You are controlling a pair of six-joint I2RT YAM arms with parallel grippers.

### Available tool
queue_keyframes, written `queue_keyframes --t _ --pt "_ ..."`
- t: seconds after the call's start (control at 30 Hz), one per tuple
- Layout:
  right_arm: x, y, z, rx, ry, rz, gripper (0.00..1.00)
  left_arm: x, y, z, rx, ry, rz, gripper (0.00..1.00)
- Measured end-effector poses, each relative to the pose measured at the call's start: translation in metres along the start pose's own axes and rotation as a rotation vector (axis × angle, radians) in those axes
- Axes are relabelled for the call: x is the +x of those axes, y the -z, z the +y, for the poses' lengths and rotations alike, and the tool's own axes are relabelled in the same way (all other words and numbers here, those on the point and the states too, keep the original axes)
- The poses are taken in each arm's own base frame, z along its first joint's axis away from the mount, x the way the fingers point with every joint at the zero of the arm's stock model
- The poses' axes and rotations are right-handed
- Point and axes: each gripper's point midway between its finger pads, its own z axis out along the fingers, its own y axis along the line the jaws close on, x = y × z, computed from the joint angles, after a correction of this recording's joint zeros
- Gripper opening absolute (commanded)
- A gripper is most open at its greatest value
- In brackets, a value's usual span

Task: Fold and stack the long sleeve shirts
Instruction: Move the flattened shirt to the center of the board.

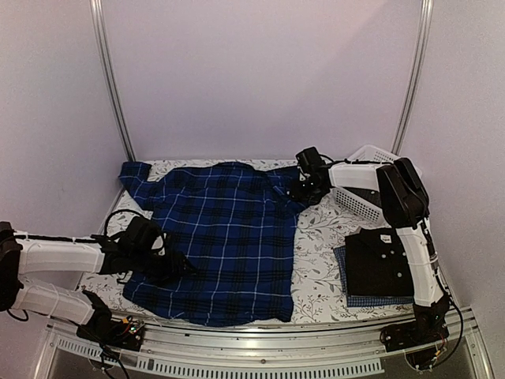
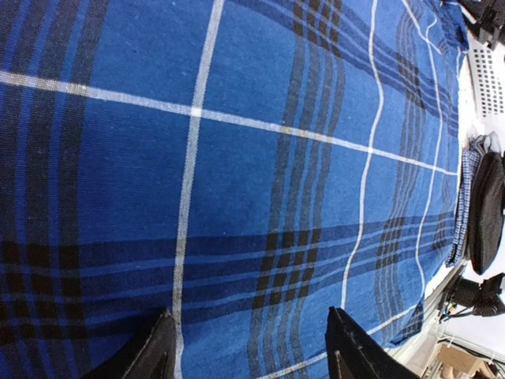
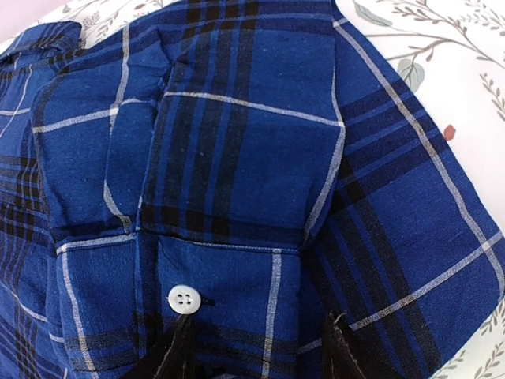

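At table (image 1: pixel 319 268) centre, the dark blue plaid cloth shirt (image 1: pixel 229 229) runs near-to-far, collar farthest, its left edge hidden under the left gripper (image 2: pixel 251 320); right gripper (image 3: pixel 260 320) likewise has fingers apart.

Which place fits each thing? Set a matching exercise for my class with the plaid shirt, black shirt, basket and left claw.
1 plaid shirt
2 black shirt
3 basket
4 left claw

A far right corner of the table
B over the plaid shirt's near left edge
C spread flat mid-table
D folded on the checked shirt

Pairs: 1-C, 2-D, 3-A, 4-B
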Motion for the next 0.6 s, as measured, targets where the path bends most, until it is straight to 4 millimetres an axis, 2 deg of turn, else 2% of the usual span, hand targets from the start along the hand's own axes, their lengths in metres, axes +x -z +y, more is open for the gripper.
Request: queue_keyframes --t 0.2,0.37,0.6 --pt "0.012 0.009 0.001 0.002 0.009 0.019 0.54 0.015 0.005 0.001 0.011 0.018 0.004 0.65" --pt "0.012 0.011 0.002 0.001 0.011 0.024 0.54 0.019 0.007 0.002 0.0 0.029 0.01 0.65" --pt "0.007 0.015 0.005 -0.016 -0.005 0.038 0.41 0.017 0.012 0.008 -0.058 0.036 0.011 0.66"
